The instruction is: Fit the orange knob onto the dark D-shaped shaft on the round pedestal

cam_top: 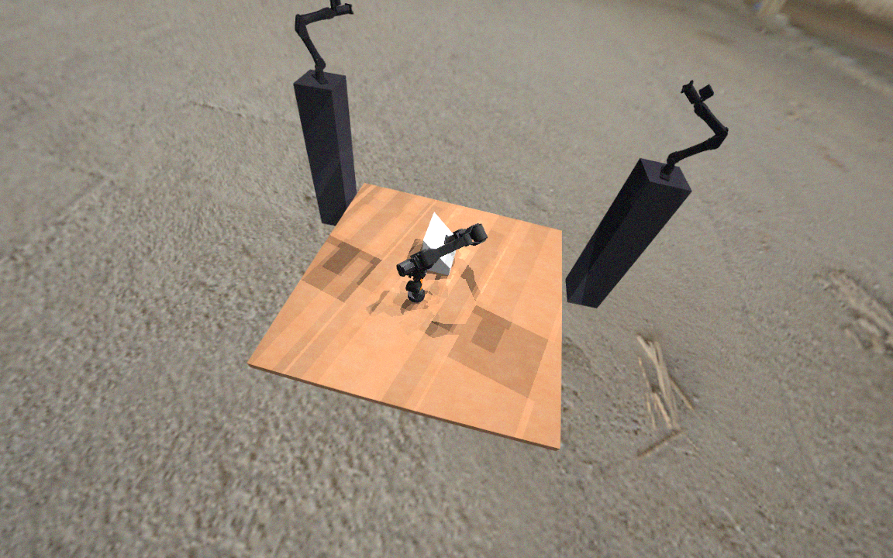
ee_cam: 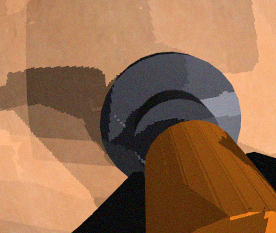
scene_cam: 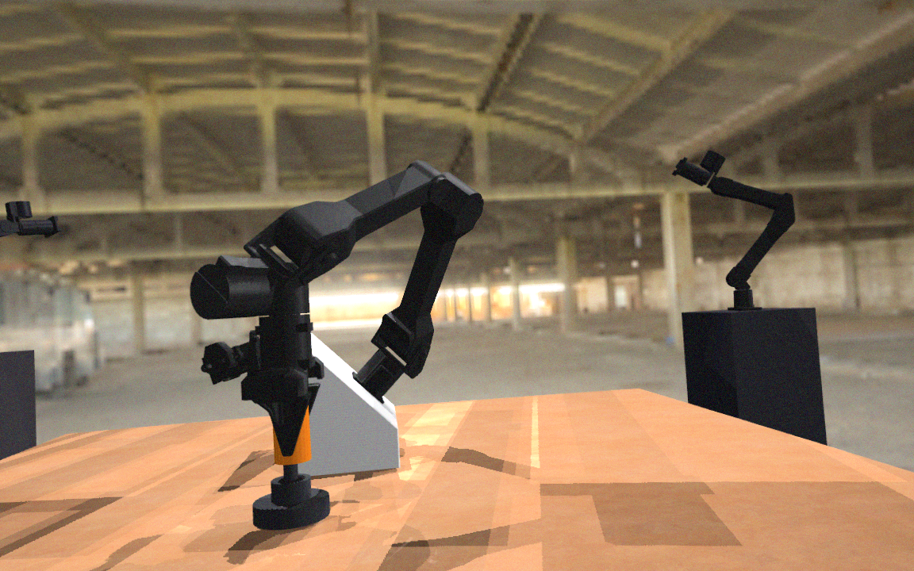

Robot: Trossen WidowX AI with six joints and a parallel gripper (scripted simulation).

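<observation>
The orange knob (scene_cam: 303, 446) (ee_cam: 183, 194) is upright in my gripper (scene_cam: 291, 442) (ee_cam: 196, 173), which is shut on it. In the exterior view the knob's lower end is at the dark shaft (scene_cam: 290, 470), and a short length of shaft shows between the knob and the raised collar of the round pedestal (scene_cam: 291, 514) (ee_cam: 163, 71) (cam_top: 415, 297). The knob is not down on the pedestal. In the wrist view the knob covers the shaft and part of the collar. The knob's hole and the shaft's flat side are hidden. How far the shaft reaches into the knob cannot be seen.
The arm's white wedge-shaped base (scene_cam: 354, 440) (cam_top: 435, 232) stands behind the pedestal on the wooden table top (cam_top: 394, 367) (scene_cam: 474, 426). Two tall dark columns (cam_top: 325, 139) (cam_top: 633, 229) with other arms stand beyond the table's edges. Patchy shadows lie across the wood.
</observation>
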